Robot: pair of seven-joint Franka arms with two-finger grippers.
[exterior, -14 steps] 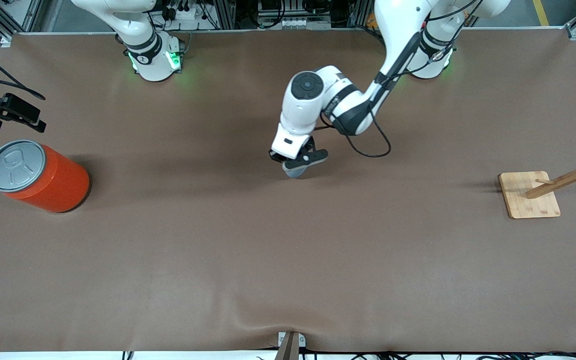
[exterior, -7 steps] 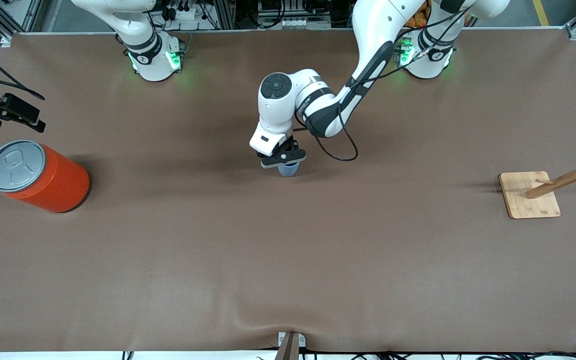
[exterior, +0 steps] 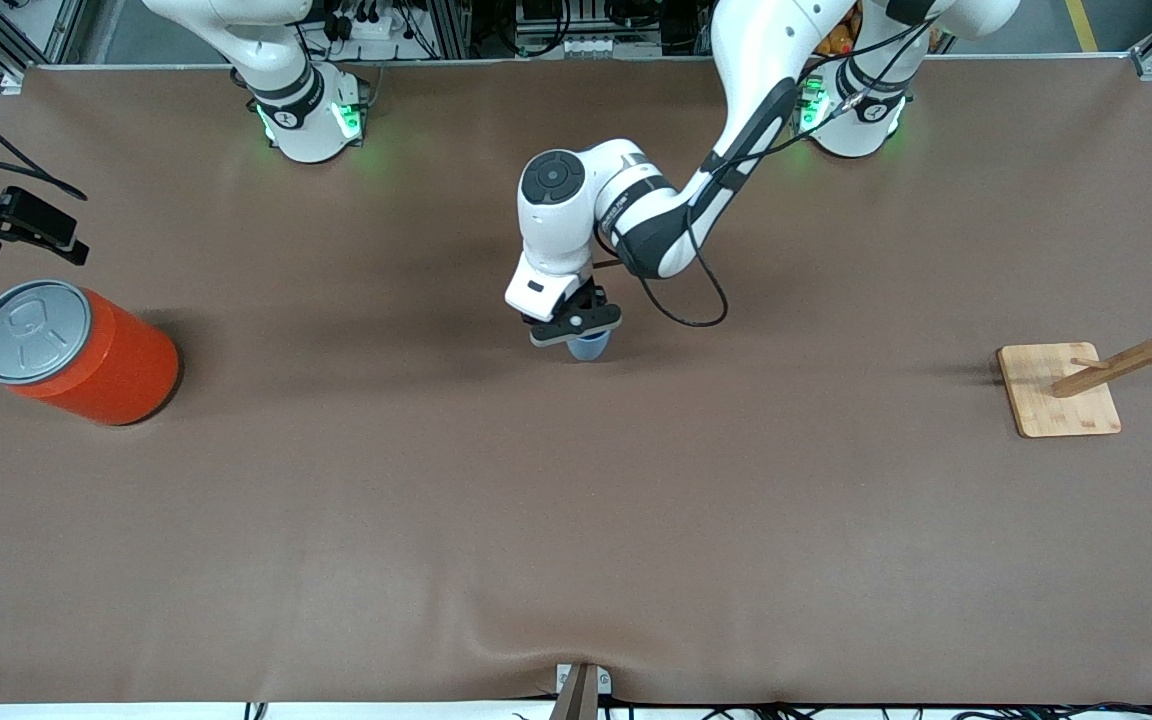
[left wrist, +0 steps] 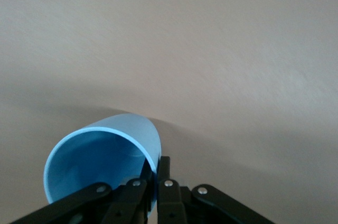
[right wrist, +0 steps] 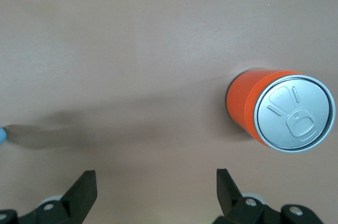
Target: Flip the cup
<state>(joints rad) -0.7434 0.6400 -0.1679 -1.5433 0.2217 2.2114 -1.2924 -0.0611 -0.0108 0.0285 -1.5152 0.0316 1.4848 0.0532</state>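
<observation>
- Pinching the cup (left wrist: 100,160) by its rim, left gripper (exterior: 576,325) jaws closed, over mid-surface (exterior: 576,520); left wrist view alone shows the hollow interior.
- Right gripper (right wrist: 156,192): jaws wide, empty, waiting over the surface near the orange can (right wrist: 280,110).

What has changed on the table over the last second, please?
The left gripper, shut on the rim of the light-blue cup, carried it a little toward the right arm's end of the table. The right gripper stayed open above the orange can; the wooden rack stayed put.

Matte plastic cup (left wrist: 100,155), wooden rack (exterior: 1061,390)
</observation>
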